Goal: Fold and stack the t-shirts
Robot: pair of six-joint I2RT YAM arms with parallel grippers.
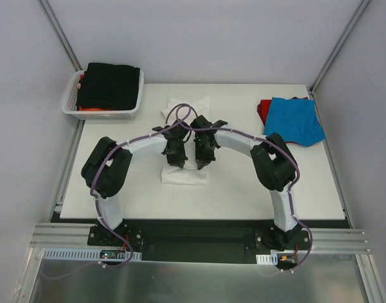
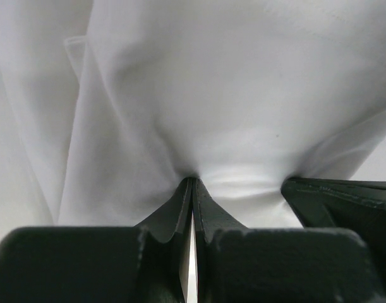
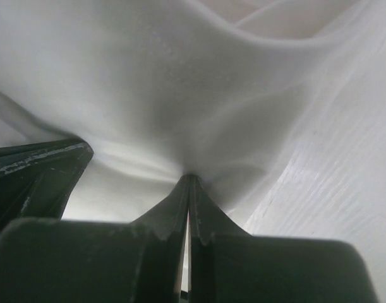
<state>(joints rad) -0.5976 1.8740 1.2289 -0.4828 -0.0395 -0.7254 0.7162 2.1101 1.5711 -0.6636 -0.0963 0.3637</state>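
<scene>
Pinching the white t-shirt (image 1: pixel 183 177) at the middle of the table (image 1: pixel 234 192), my left gripper (image 2: pixel 193 179) and right gripper (image 3: pixel 188 177) stand side by side, each with its jaws clamped on cloth that puckers into the grip. Seen from above, the shirt lies as a narrow strip running from 6 o'clock to 12 o'clock beneath both grippers, one end showing at the near side and the other beyond them. I judge the step in hand to be a fold of this strip end over end. To do it well I would raise both grips together and level, so neither side drags; carry the pinched cloth in one even arc toward the opposite end; hold the two grips parallel so the edge lands square; and let go only once the cloth lies flat. Both wrist views show creases fanning out from each pinch, so a gentle pull apart between the grips should smooth the cloth first. How many layers each pinch has caught I cannot tell. Farther off, at 2 o'clock, a blue t-shirt (image 1: pixel 297 120) lies over a red t-shirt (image 1: pixel 263 111), the likely pile to stack onto. At 11 o'clock a black t-shirt (image 1: pixel 110 85) sits on an orange t-shirt (image 1: pixel 91 108) in a white basket (image 1: pixel 104 114).
</scene>
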